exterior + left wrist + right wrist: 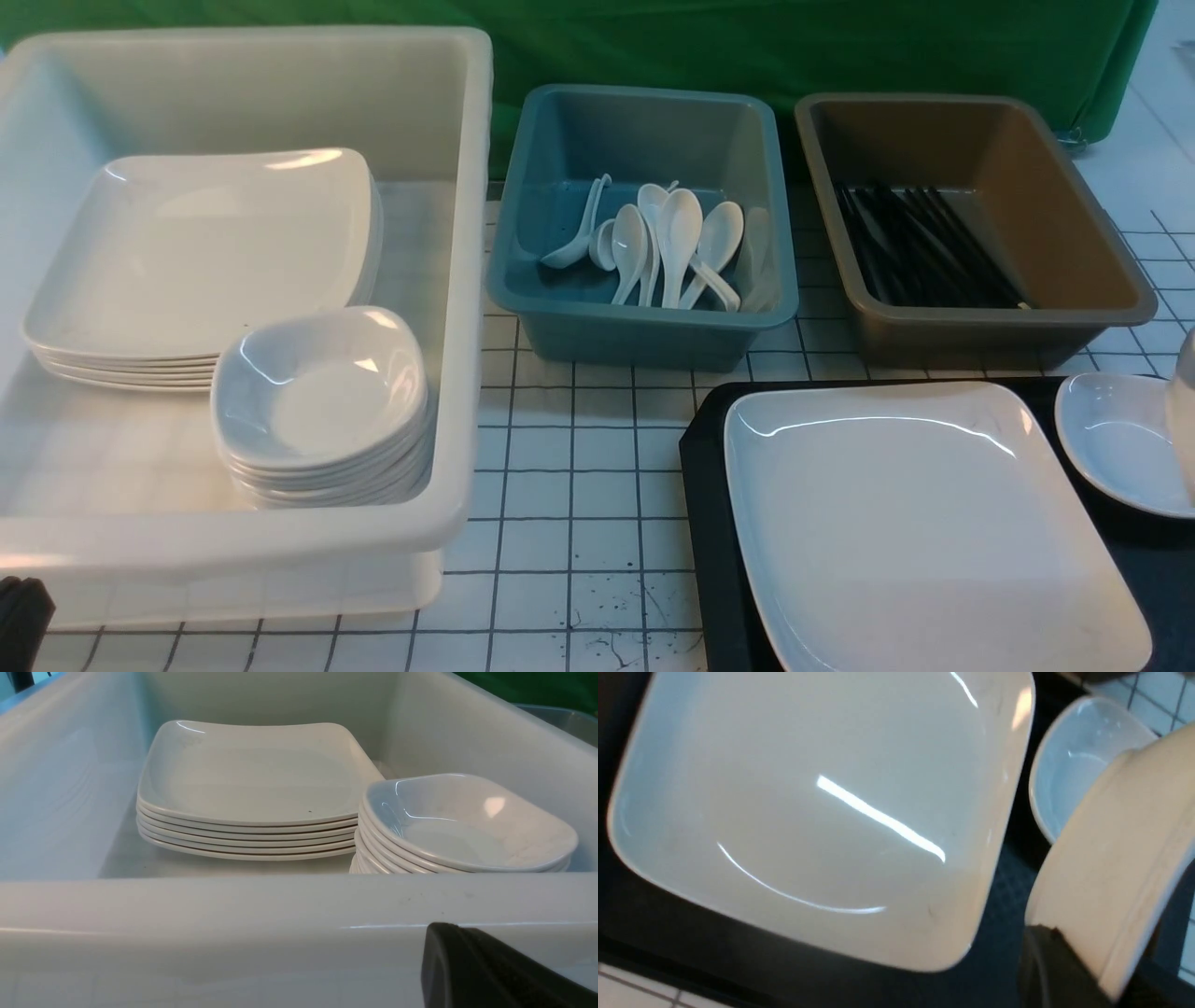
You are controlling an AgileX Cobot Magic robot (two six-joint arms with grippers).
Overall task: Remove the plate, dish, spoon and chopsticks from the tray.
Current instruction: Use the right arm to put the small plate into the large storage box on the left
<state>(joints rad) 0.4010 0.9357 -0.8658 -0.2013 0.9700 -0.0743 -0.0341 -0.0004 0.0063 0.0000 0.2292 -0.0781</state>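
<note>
The large white square plate point(915, 523) point(808, 812) lies on the black tray point(709, 523) point(1008, 896) at the front right. A small white dish point(1116, 448) point(1069, 774) rests on the tray beside the plate. My right gripper point(1045, 952) is shut on a second white dish point(1111, 858), held above the tray near the dish; it shows as a pale blur point(1184, 411) at the frame's right edge. My left gripper point(444, 928) point(19, 607) is shut and empty, low in front of the white tub's near wall. Black chopsticks point(924, 247) lie in the brown tub.
A big white tub point(462, 280) point(280, 900) at the left holds a stack of square plates point(201, 252) point(252, 788) and a stack of small dishes point(322, 401) point(462, 826). A blue tub point(644, 327) holds several white spoons. The brown tub point(990, 322) stands behind the tray.
</note>
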